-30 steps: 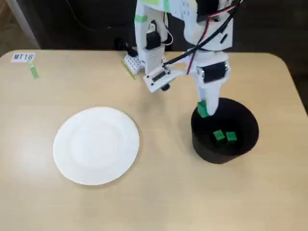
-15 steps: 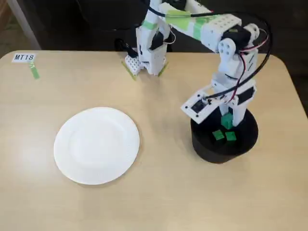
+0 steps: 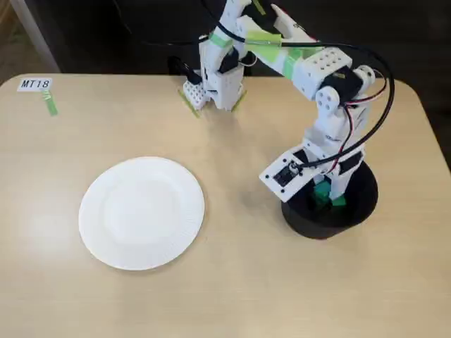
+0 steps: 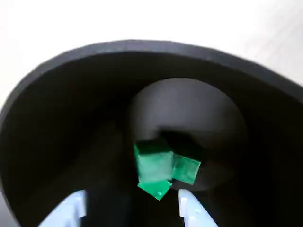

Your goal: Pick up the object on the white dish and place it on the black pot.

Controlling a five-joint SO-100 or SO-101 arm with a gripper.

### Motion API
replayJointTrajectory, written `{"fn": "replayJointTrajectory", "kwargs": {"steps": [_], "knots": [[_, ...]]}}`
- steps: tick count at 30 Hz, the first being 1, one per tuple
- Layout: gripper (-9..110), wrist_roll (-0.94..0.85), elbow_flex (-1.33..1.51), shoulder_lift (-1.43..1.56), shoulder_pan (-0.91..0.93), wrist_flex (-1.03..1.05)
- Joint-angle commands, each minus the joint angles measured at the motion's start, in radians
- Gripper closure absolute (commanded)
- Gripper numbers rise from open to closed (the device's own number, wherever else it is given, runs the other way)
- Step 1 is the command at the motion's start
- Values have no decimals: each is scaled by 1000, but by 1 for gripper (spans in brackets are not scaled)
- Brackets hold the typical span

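Note:
The white dish (image 3: 141, 211) lies flat at the left of the table, with nothing on it. The black pot (image 3: 317, 227) stands at the right, and its inner wall fills the wrist view (image 4: 57, 118). Three small green cubes (image 4: 154, 163) show in a cluster inside the pot; green shows in the fixed view (image 3: 325, 197) under the arm. I cannot tell which cube is the object. My gripper (image 3: 328, 189) reaches down into the pot. Its pale fingertips (image 4: 191, 213) stand apart at the bottom edge of the wrist view, holding nothing, just short of the cubes.
The arm's base (image 3: 218, 77) stands at the table's far edge in the middle. A label "MT18" (image 3: 35, 84) and green tape (image 3: 51, 105) sit at the far left. The table's right edge runs close to the pot.

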Motion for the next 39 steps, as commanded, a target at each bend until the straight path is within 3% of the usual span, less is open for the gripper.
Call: {"fn": "replayJointTrajectory", "kwargs": {"steps": [1,4,6,9,15,21,29,39], "knots": [[65,-9,-32,75,-6,12],[68,-11,-40,103,-5,37],[76,-12,-41,146,3,54],[101,26,-41,241,34,89],[101,18,97,560,135,38],[101,127,804,1190,345,-454],[101,92,1118,1509,548,-476],[101,8,1413,1818,592,-453]]}}
